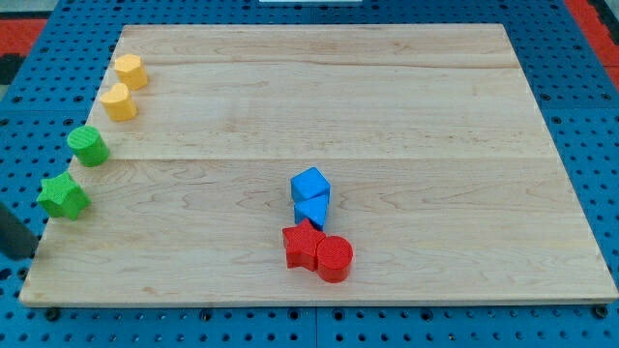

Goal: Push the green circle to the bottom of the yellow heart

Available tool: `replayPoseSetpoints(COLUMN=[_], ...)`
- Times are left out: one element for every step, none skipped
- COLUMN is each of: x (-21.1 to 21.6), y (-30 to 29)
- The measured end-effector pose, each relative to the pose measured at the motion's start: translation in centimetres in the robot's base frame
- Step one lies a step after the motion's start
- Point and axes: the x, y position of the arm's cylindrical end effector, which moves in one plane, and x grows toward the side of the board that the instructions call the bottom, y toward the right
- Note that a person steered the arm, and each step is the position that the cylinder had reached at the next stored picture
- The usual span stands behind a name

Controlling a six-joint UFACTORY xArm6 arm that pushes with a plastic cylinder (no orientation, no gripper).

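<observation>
The green circle [88,146] sits near the board's left edge. The yellow heart [119,101] lies just above and to the right of it, with a small gap between them. My rod shows as a dark shape at the view's far left, and my tip [23,253] is off the board's left edge, below and left of the green star [63,196]. The tip touches no block.
A yellow hexagon [131,71] lies above the heart. A blue cube [310,184] and a blue triangle [311,210] touch at lower centre, with a red star [304,245] and a red circle [335,258] right below them. The wooden board [387,106] rests on a blue pegboard.
</observation>
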Motion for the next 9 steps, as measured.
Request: replayPoseSetpoints(x=[-3.5,-3.6,-3.6,-2.1,-2.1,-4.3,-6.0,-9.7,-10.3], y=[0.0,1.1,3.4,-0.1,-0.1,-0.2,-0.1,0.3,1.2])
